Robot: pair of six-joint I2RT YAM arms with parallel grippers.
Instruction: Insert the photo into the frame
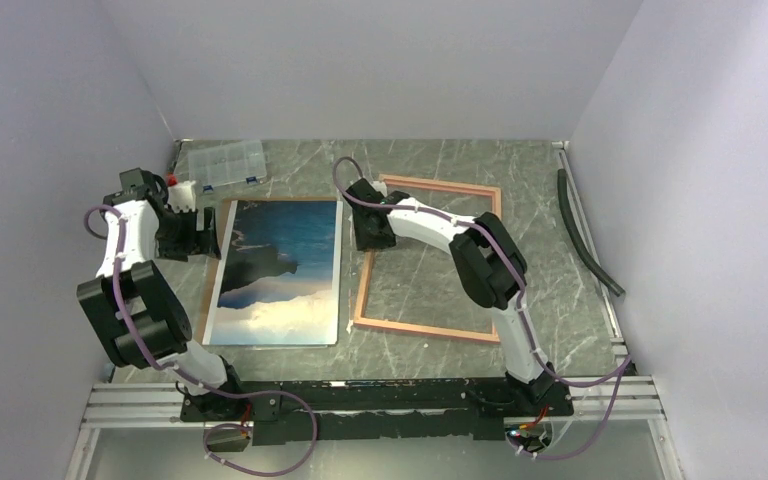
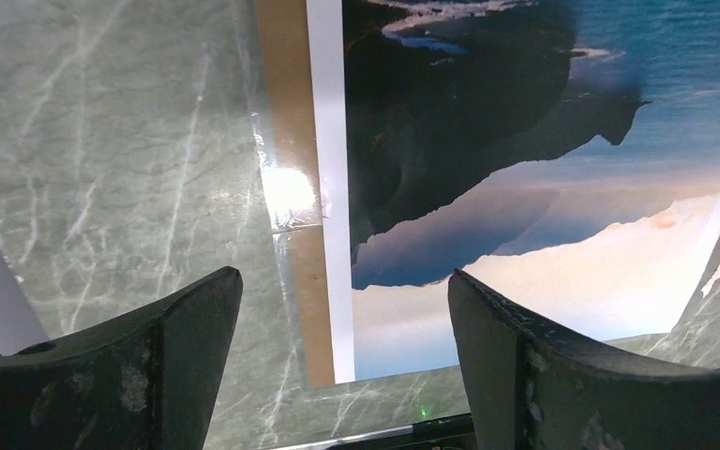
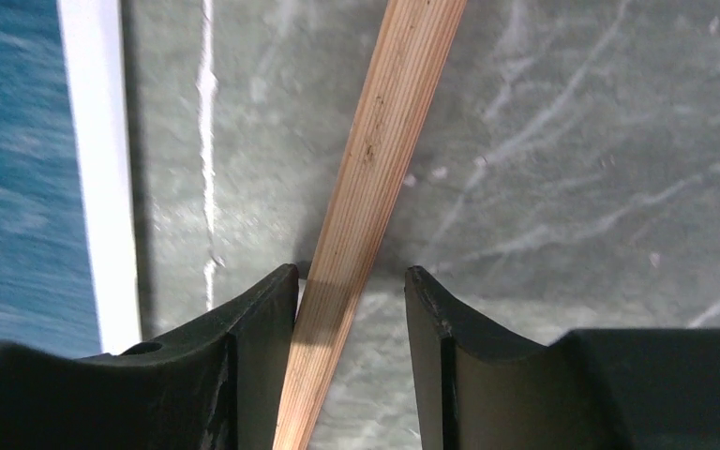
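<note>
Currently, the photo (image 1: 278, 270) lies face up on the brown backing board (image 2: 291, 141) at the left of the worktop (image 1: 545, 250). The left fingers (image 2: 187, 347) stand wide above its left edge. The right fingers (image 3: 253, 347), narrower, straddle the left rail of the tan frame (image 3: 375, 141), 1 touching it.

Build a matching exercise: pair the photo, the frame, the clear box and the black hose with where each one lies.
Things:
1. photo
2. frame
3. clear box
4. black hose

Places:
A. along the right edge of the table
B. far left corner
C. picture up on a brown board
D. around bare table top, right claw straddling its left rail

Pairs: 1-C, 2-D, 3-B, 4-A
</note>
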